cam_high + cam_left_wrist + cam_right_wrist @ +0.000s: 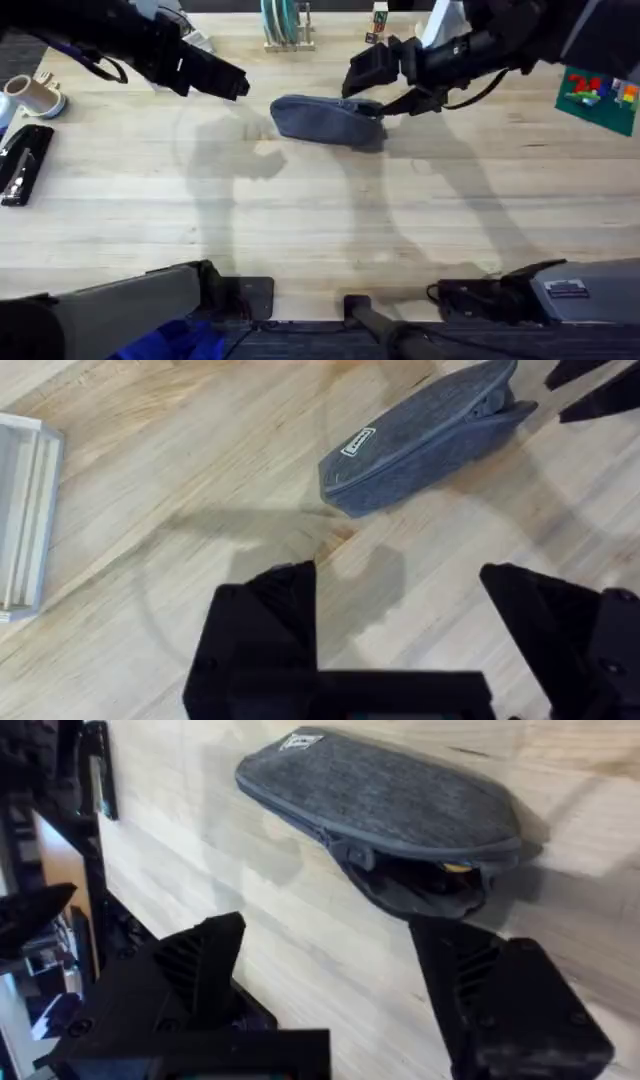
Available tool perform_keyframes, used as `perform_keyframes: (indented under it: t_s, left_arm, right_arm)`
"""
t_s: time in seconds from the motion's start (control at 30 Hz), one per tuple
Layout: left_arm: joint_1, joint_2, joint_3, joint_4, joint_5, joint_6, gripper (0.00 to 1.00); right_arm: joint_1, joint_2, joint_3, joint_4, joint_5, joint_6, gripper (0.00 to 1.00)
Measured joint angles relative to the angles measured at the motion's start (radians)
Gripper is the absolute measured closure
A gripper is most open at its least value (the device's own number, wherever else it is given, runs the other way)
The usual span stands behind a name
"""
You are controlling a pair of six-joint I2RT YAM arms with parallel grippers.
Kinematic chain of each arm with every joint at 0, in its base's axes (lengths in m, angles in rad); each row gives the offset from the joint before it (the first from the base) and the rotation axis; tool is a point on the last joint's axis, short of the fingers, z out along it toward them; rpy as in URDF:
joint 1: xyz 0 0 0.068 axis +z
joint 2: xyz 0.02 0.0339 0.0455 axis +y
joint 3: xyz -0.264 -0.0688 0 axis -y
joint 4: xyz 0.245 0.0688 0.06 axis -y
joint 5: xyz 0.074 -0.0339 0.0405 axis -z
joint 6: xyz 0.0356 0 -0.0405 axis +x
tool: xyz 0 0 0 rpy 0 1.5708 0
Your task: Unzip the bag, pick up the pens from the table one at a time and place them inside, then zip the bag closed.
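Meanwhile, the bag (328, 120) was seen lying on the table (320, 220), part-unzipped at its right end.

Both claws were held released and empty; the left claw (235, 85) hovered just beside the bag's left end, and the right claw (362, 70) stood above its gaping right end; the zipper pull (352, 854) was seen partway along, and something yellowish could be made out inside the mouth; judged for closing, the far end would best be pinned by the left claw while the pull was pinched squarely and drawn straight along the zip, so that the fabric was not bunched.
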Motion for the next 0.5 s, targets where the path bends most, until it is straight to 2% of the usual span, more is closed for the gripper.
perform_keyframes:
  t_s: [0.5]
  left_arm:
    - [0.0, 0.0, 0.0, 0.0, 0.0, 0.0, 0.005]
  right_arm:
    - [0.046, 0.132, -0.007, 0.12, -0.008, 0.047, 0.006]
